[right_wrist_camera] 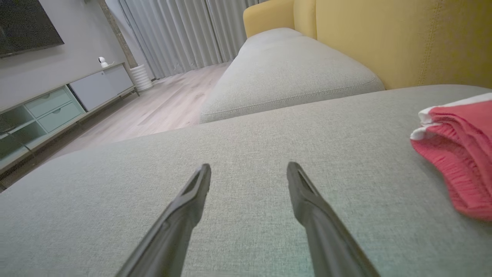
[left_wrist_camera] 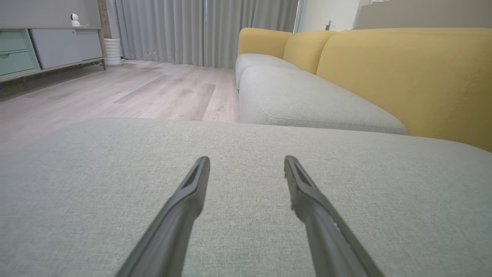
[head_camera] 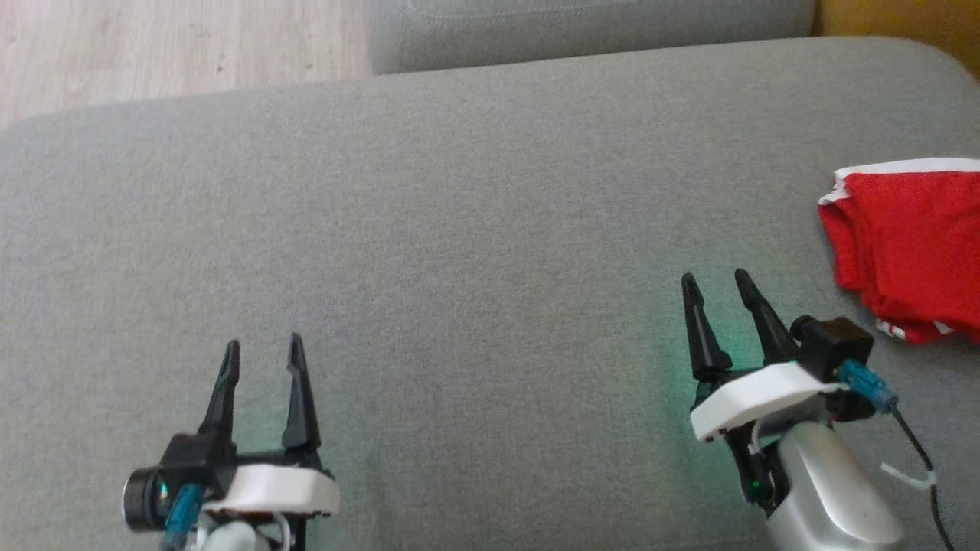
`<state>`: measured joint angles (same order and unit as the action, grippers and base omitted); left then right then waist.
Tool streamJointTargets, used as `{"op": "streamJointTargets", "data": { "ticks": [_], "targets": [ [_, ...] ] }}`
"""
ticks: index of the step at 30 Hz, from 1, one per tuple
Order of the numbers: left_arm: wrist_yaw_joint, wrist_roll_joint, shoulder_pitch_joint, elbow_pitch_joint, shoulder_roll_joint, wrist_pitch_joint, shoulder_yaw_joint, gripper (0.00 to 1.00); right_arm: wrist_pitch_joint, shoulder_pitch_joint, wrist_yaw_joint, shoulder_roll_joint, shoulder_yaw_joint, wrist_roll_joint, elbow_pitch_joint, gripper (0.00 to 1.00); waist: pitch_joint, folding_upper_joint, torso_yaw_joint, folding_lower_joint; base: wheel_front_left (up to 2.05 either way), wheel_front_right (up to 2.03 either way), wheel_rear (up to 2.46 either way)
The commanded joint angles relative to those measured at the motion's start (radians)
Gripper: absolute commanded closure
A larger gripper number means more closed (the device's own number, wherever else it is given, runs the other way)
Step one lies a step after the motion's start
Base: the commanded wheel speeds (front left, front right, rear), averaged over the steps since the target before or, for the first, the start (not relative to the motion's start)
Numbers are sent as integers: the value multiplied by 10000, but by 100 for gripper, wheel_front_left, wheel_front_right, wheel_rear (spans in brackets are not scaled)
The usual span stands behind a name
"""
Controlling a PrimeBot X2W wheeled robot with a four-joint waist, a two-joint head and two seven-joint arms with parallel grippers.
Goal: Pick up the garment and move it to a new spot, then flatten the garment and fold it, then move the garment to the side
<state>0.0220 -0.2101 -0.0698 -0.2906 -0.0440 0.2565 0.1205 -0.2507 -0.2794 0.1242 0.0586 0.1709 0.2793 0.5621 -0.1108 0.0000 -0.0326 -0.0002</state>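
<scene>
The garment is red with white trim and lies folded in a compact stack at the right edge of the grey cushion. In the right wrist view the garment sits off to the right of my fingers. My right gripper hovers open over the cushion, a short way left of the garment and apart from it. Over the lower left of the cushion my left gripper is open too, with nothing between its fingers. From the wrist views, the left gripper and right gripper both show bare cushion between spread fingers.
A second grey seat cushion adjoins ahead, with a yellow sofa back to the right. Wooden floor lies beyond the cushion's far left edge. A low cabinet and grey curtains stand across the room.
</scene>
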Motion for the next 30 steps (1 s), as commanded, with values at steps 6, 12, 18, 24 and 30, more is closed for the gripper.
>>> {"op": "streamJointTargets", "data": {
  "ticks": [6,12,18,24,30],
  "targets": [
    [151,40,158,283,-62,53,-596,0,-110,20,65,-83,342,191,-389,0,361,0,-143,2,0,0,0],
    [40,-328,397,255,-62,53,-816,0,-110,178,65,-83,130,235,-575,0,582,0,-184,2,0,0,0],
    [-57,-432,522,262,-62,53,-926,0,-110,262,65,-83,159,379,-679,0,701,0,-230,2,0,0,0],
    [-191,-590,806,-402,17,-17,-554,100,17,479,-2,-2,-30,321,-54,100,735,0,-258,2,0,0,0],
    [-247,-1151,752,-523,19,-207,-663,100,163,624,1,-1,-139,882,-84,100,751,0,-233,2,0,0,0]
  ]
}}
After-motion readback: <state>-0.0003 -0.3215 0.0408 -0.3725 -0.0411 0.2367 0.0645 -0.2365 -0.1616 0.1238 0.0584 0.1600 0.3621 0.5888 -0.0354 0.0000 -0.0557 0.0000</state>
